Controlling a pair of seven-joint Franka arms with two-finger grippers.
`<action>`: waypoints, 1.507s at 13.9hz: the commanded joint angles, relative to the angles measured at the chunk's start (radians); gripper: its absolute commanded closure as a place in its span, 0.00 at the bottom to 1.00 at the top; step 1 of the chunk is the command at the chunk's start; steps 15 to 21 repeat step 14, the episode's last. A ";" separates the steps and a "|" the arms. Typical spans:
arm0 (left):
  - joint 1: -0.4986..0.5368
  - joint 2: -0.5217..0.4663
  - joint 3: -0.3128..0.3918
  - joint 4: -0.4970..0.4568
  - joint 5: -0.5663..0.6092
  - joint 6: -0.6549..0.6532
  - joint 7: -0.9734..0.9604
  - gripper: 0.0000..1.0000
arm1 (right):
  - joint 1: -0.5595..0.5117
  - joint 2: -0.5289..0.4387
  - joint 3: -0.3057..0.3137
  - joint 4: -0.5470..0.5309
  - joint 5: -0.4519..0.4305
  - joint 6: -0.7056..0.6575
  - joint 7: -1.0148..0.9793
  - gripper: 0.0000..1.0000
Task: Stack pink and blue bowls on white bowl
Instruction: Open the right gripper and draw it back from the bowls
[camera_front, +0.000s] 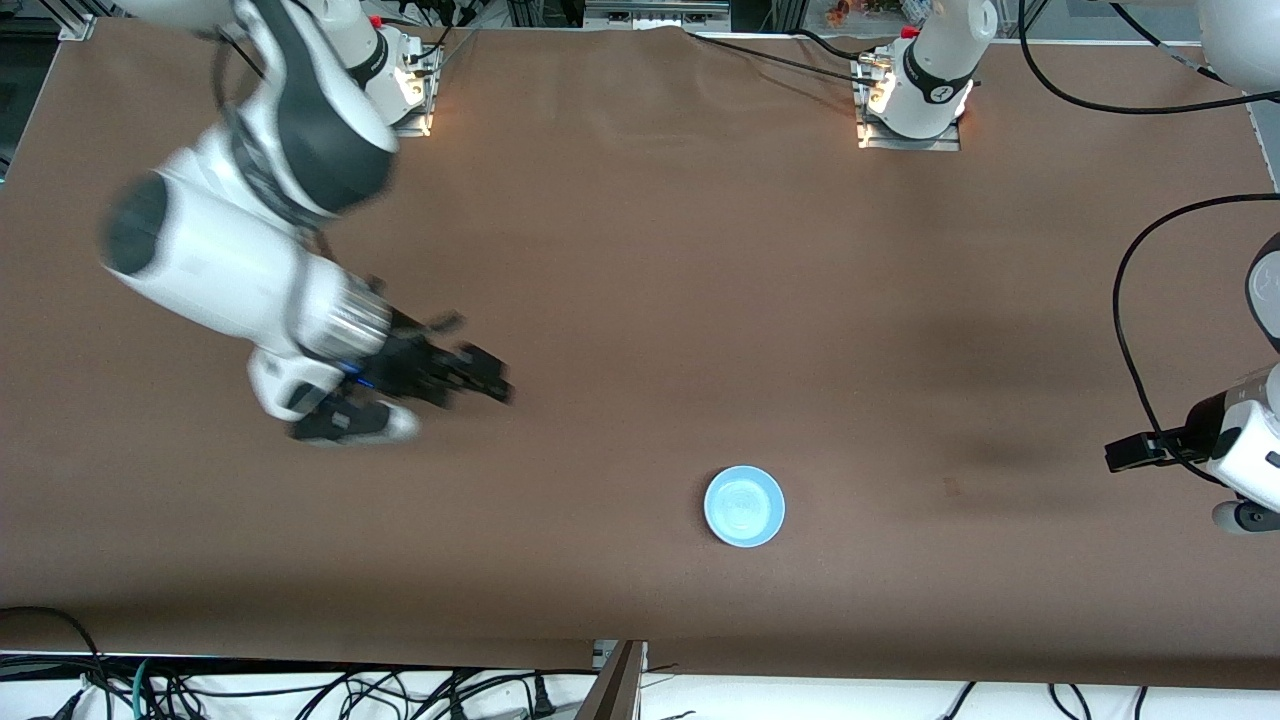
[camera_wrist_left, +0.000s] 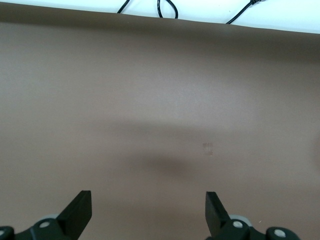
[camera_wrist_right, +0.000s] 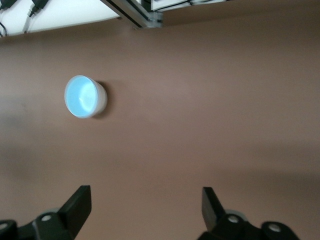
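A light sky-blue bowl (camera_front: 744, 506) stands upright on the brown table, toward the front camera's side. In the right wrist view the blue bowl (camera_wrist_right: 81, 96) shows a pale whitish wall under its rim; I cannot tell whether that belongs to another bowl. No pink bowl or separate white bowl shows. My right gripper (camera_front: 490, 380) hovers over bare table toward the right arm's end, well apart from the bowl; the right gripper (camera_wrist_right: 145, 205) is open with nothing between its fingers. My left gripper (camera_wrist_left: 148, 210) is open and empty over bare table, and the left arm (camera_front: 1240, 450) waits at its own end.
A brown cloth (camera_front: 640, 300) covers the table. A small pale mark (camera_front: 950, 487) lies on it between the bowl and the left arm. Cables (camera_front: 300, 690) and a frame bar (camera_front: 615, 680) run along the table's front edge.
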 joint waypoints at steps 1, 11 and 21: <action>0.010 -0.018 -0.002 -0.038 0.024 0.044 0.010 0.00 | -0.067 -0.228 -0.068 -0.236 -0.001 -0.099 -0.227 0.01; -0.078 0.011 -0.008 -0.055 -0.013 0.052 -0.001 0.00 | -0.089 -0.400 -0.120 -0.275 -0.273 -0.314 -0.286 0.00; -0.222 0.032 -0.006 -0.050 -0.009 0.055 -0.252 0.00 | -0.089 -0.390 -0.129 -0.245 -0.271 -0.337 -0.283 0.00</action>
